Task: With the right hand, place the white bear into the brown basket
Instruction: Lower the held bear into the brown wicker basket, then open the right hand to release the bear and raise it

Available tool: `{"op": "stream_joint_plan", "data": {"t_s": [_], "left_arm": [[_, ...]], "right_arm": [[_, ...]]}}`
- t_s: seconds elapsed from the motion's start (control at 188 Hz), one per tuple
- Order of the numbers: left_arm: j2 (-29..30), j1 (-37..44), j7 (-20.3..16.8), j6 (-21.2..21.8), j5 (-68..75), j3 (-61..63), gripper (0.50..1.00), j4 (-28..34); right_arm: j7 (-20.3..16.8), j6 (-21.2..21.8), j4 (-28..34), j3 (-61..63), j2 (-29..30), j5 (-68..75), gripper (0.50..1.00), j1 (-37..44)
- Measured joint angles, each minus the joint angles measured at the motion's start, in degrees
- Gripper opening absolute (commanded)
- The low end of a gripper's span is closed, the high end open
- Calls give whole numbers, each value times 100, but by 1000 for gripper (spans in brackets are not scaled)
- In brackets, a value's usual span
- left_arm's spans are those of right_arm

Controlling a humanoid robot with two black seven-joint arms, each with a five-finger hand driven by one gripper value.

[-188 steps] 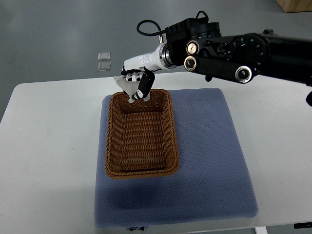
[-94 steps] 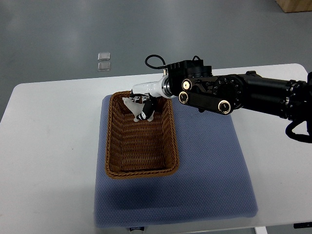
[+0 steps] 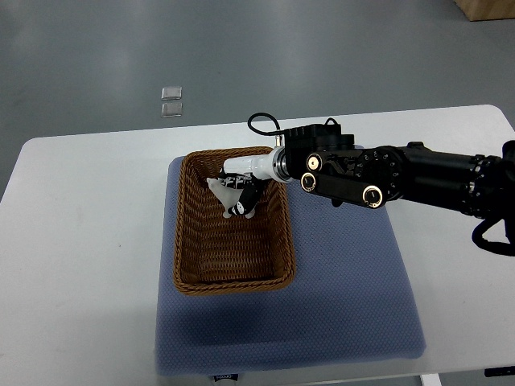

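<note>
Right hand [image 3: 240, 191] reaches in from the right edge on a black arm [image 3: 386, 173], white wrist section just past the basket's far-right rim. Fingers [image 3: 246, 201] are curled around the white bear [image 3: 221, 188], clamped on it, dark fingertips wrapped over its right side. Bear sits inside the brown basket [image 3: 232, 221], in the far end, toward the upper middle of the basket's inside; only its pale left part shows, the rest is hidden under the hand. Cannot tell if the bear touches the basket floor or hangs just above it. Hand is directly on the bear's right and over it, bear pokes out to the hand's left. Basket is a long woven rectangle, near half bare. It stands on a blue mat [image 3: 346, 281], left part of the mat, and the mat lies on a white table [image 3: 80, 241]. On the grey floor [image 3: 96, 56] beyond the table's far edge are 2 small clear squares [image 3: 170, 101], one just behind the other. Left arm does not show.
</note>
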Motion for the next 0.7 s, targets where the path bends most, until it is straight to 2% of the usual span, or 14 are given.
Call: {"op": "stream_joint_plan", "data": {"t_s": [0.154, 0.446, 0.702], "left_arm": [[0, 0, 0, 0, -1, -4, 1000, 0], [0, 1, 0, 0, -10, -9, 1000, 17], [0, 6, 0, 0, -12, -25, 1000, 18]], "right_arm": [[6, -5, 0, -2, 0, 2, 858, -47], [14, -5, 14, 133, 0, 63, 860, 53], [22, -111, 2, 1282, 0, 111, 860, 316]]}}
